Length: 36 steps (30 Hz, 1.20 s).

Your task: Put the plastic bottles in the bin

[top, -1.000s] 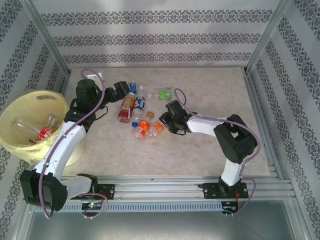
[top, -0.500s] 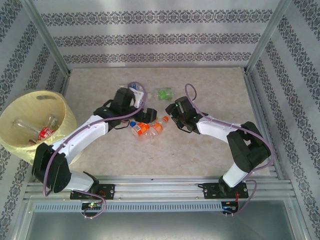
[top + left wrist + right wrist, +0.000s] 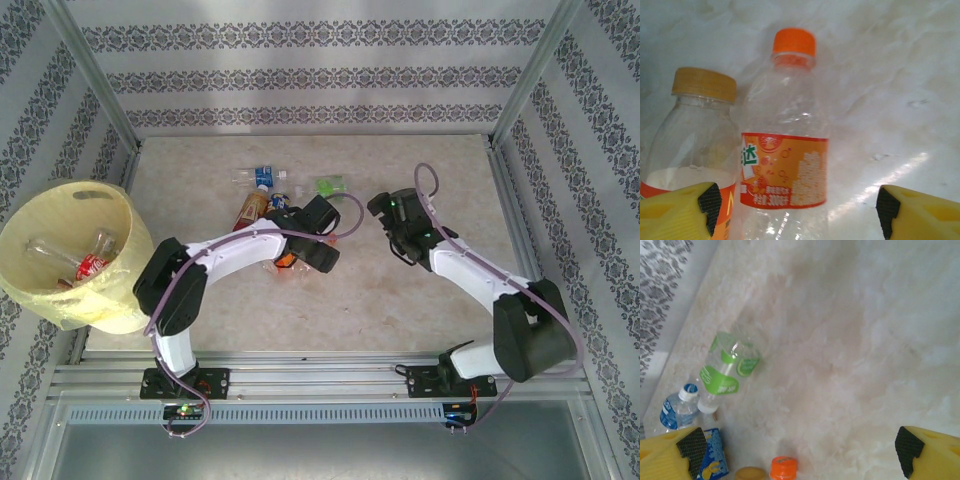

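— Bottle with orange cap [image 3: 785,170] is found between spread jaws of left gripper [image 3: 798,206]; nothing is pinched.
— Axis?
— Lengthwise away from that gripper, cap farthest. Yellow-capped bottle [image 3: 690,150] lies just beside it. Right gripper [image 3: 799,447], spread and empty, is stationed farther off; bin [image 3: 100,190] lies well apart, leftward.

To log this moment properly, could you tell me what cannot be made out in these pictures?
Left wrist view: orange-label bottle, base cut off by the bottom edge; yellow-capped bottle, by the left edge.
Top view: bottles inside the bin, too small to count.
Right wrist view: blue-label bottle, lower half hidden by a finger.
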Motion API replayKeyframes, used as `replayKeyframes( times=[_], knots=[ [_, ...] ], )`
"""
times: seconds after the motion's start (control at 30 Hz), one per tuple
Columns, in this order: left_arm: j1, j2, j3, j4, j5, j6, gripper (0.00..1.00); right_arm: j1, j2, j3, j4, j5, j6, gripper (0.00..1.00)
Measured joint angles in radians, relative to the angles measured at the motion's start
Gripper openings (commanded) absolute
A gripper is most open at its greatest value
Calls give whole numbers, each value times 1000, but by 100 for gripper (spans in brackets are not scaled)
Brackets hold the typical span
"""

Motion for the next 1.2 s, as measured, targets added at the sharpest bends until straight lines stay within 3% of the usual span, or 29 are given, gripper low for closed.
replayKeyframes(
  times=[0.23,0.57,0.73,1.0,1.2],
  knots=[
    [-1,93,66,-25,-20,-3,68,-18,-90,-35,-34,60,-46,98],
    [-1,182,84,-28,-24,-4,72,-31,-136,-60,-60,87,-66,98],
    [-1,200,85,-28,-25,-7,59,-31,-151,-60,-66,100,-100,98],
    [-1,193,97,-28,-28,-11,46,-31,-157,-60,-42,105,-194,98],
    [-1,69,92,-8,-53,-33,43,-37,-165,-59,76,29,-305,98]
  ],
)
